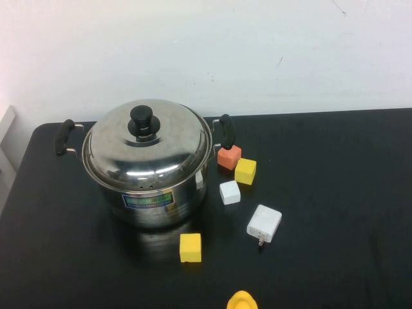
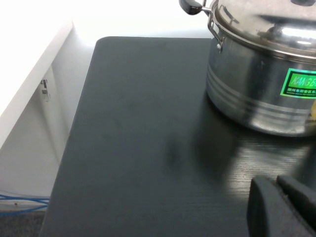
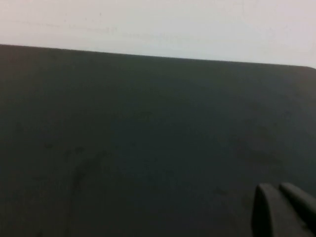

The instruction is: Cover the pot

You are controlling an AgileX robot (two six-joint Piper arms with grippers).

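The shiny steel pot (image 1: 187,193) with two black side handles and a blue-green label stands on the black table's left half. The domed steel lid (image 1: 161,154) with a black knob (image 1: 145,120) sits on the pot's rim. The pot (image 2: 247,94) and lid (image 2: 261,24) also show in the left wrist view. My left gripper (image 2: 276,180) is shut and empty, low over the table, apart from the pot on its label side. My right gripper (image 3: 278,186) is shut and empty over bare black table. Neither arm shows in the high view.
To the right of the pot lie an orange cube (image 1: 228,156), a yellow cube (image 1: 245,171), a white cube (image 1: 230,192) and a white charger plug (image 1: 264,224). Another yellow cube (image 1: 190,248) lies in front of the pot. A yellow object (image 1: 242,300) sits at the near edge.
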